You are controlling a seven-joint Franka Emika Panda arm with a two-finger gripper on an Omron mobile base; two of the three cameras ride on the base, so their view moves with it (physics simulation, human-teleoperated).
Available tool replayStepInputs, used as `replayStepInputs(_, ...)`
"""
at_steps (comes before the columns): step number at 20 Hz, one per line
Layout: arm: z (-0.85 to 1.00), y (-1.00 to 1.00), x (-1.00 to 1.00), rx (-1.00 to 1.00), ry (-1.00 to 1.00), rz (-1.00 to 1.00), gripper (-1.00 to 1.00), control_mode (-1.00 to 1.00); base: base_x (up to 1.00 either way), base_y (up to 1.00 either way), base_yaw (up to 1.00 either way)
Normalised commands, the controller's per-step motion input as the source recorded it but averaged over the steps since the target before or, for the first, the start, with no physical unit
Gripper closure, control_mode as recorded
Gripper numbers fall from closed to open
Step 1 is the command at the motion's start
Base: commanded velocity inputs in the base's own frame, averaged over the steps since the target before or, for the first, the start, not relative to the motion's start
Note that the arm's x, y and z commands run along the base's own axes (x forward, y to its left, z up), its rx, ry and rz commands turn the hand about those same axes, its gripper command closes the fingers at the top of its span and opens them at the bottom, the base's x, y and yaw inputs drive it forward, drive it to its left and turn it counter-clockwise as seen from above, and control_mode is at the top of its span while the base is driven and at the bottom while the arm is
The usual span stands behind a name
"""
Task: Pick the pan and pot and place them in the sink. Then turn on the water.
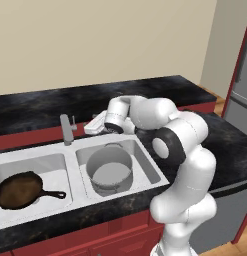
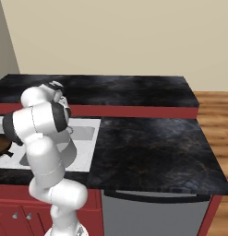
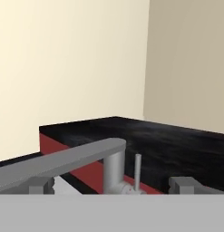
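Observation:
The dark-brown pan (image 1: 17, 190) lies in the left basin of the white sink (image 1: 145, 157), its black handle pointing right. The grey pot (image 1: 110, 170) stands upright in the right basin. The grey faucet (image 1: 67, 129) rises behind the divider between the basins. My gripper (image 1: 88, 128) hovers level just right of the faucet, pointing at it, open and empty. In the hand view the faucet post (image 3: 114, 174), its spout (image 3: 63, 163) and a thin upright lever (image 3: 138, 171) stand between the wide-apart fingertips of the gripper (image 3: 113, 185). An edge of the pan (image 2: 0, 145) shows beside the arm.
Black stone counter (image 1: 45, 107) runs behind the sink and wraps round the right corner (image 2: 147, 147). A beige wall backs it. A grey fridge (image 1: 240, 100) stands at the far right, and a grey appliance front (image 2: 152, 216) sits under the counter.

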Motion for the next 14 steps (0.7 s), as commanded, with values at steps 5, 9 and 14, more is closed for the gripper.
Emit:
replayStepInputs(5,-0.15,0.08,0.09,0.0,0.03,0.0,-1.0,-1.0,0.0,0.0,0.0)
replayStepInputs(9,-0.18,0.09,0.13,0.0,0.0,0.0,-1.0,-1.0,0.0,0.0,0.0)
replayStepInputs(14,-0.21,0.1,0.09,0.0,0.0,0.0,-1.0,-1.0,0.0,0.0,0.0)
